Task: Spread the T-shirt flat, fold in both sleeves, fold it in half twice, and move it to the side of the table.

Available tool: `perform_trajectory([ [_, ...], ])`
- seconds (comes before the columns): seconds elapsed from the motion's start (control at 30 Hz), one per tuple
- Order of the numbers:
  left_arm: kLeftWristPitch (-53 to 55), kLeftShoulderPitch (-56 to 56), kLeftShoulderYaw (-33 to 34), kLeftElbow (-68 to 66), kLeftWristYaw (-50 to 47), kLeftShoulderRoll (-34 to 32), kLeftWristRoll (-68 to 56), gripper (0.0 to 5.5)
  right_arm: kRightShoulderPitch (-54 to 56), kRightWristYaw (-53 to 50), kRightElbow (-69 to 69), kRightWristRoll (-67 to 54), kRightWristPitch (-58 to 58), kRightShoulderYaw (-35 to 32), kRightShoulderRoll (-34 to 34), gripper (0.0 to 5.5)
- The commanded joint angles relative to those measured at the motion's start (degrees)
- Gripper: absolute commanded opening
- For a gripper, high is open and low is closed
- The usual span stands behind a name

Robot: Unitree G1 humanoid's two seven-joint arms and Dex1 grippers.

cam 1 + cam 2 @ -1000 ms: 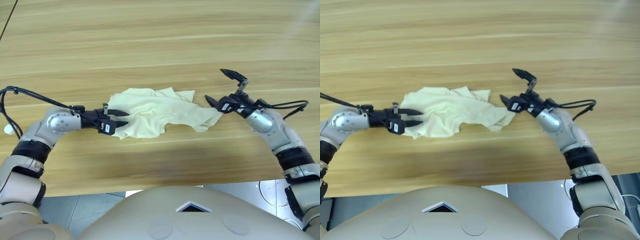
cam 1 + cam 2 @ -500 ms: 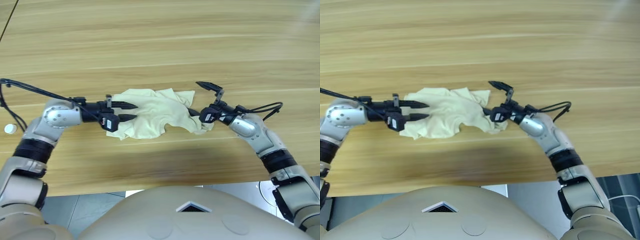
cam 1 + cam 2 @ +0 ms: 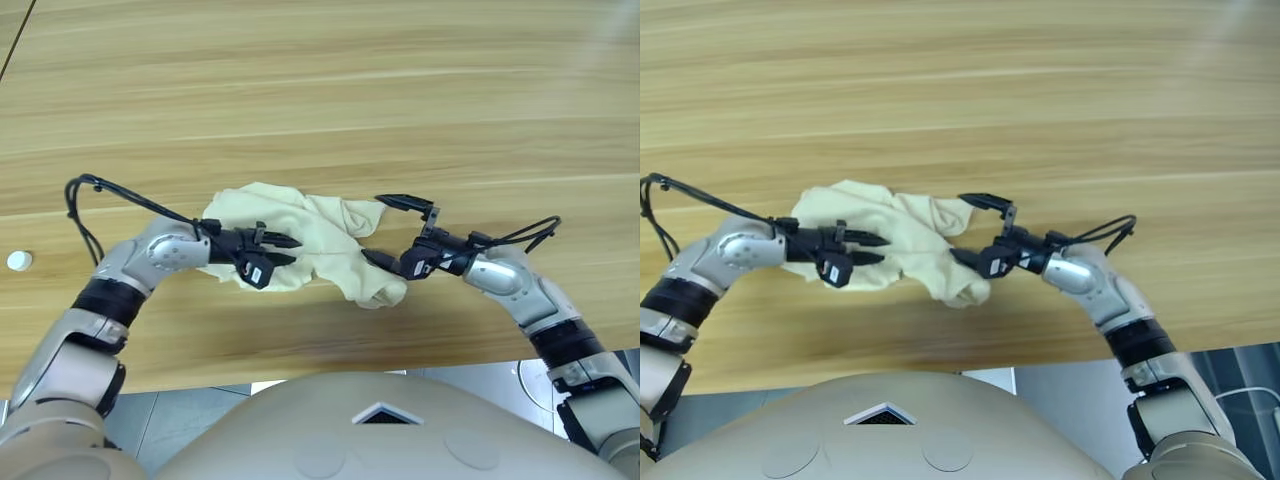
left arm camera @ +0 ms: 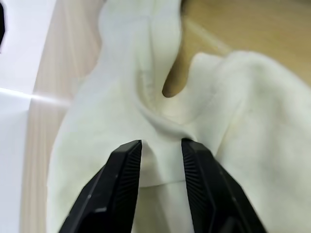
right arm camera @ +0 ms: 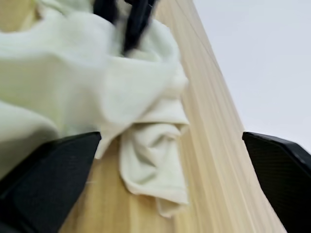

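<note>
The T-shirt (image 3: 320,225) lies crumpled in a heap on the wooden surface (image 3: 400,80), towards the near edge and roughly midway across. The left jaws sit low over the shirt's left half. They are parted only narrowly, astride a raised fold of cloth that stands between the two fingers (image 4: 121,170). The right jaws are at the shirt's right end and gape wide, one finger up in the air and the other down against the bunched cloth, gripping nothing. A small white disc (image 3: 18,261) lies well off to the left.
</note>
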State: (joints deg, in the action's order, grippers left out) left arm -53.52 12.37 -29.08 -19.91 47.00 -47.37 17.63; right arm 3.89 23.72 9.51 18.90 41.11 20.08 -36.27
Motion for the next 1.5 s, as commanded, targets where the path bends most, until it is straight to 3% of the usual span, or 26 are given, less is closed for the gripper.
perform_trajectory([
  [0.03,2.89,-4.36,-2.3,1.89,4.46,-3.16,1.53,1.57,5.16,-2.38,3.18,0.62,-2.91,-2.64,2.76,5.4],
  [0.47,3.62,-3.72,-3.38,1.89,3.23,-1.55,3.03,1.57,9.31,-7.69,14.95,12.69,-5.22,3.06,7.65,5.4],
  [0.77,3.61,-4.99,-3.63,2.17,3.21,-2.28,2.49,1.57,20.69,-22.38,40.6,18.84,-10.58,2.69,3.95,5.4],
  [1.13,3.1,-6.67,-5.27,0.71,2.82,-1.34,3.07,1.57,32.76,-31.72,56.72,15.11,-13.62,0.3,5.91,5.4],
  [1.27,3.0,-6.68,-5.33,0.45,2.84,-1.3,2.77,1.57,36.72,-42.38,60.83,16.72,-17.32,0.18,7.32,5.4],
  [1.4,2.85,-5.74,-4.72,-0.24,1.53,0.39,1.79,1.57,36.98,-51.65,59.22,15.55,-10.98,-0.77,8.41,5.4],
  [1.5,2.7,-4.63,-3.54,-0.71,-0.7,2.69,1.16,1.57,32.5,-43.94,52.04,8.3,2.25,-3.34,8.26,5.4],
])
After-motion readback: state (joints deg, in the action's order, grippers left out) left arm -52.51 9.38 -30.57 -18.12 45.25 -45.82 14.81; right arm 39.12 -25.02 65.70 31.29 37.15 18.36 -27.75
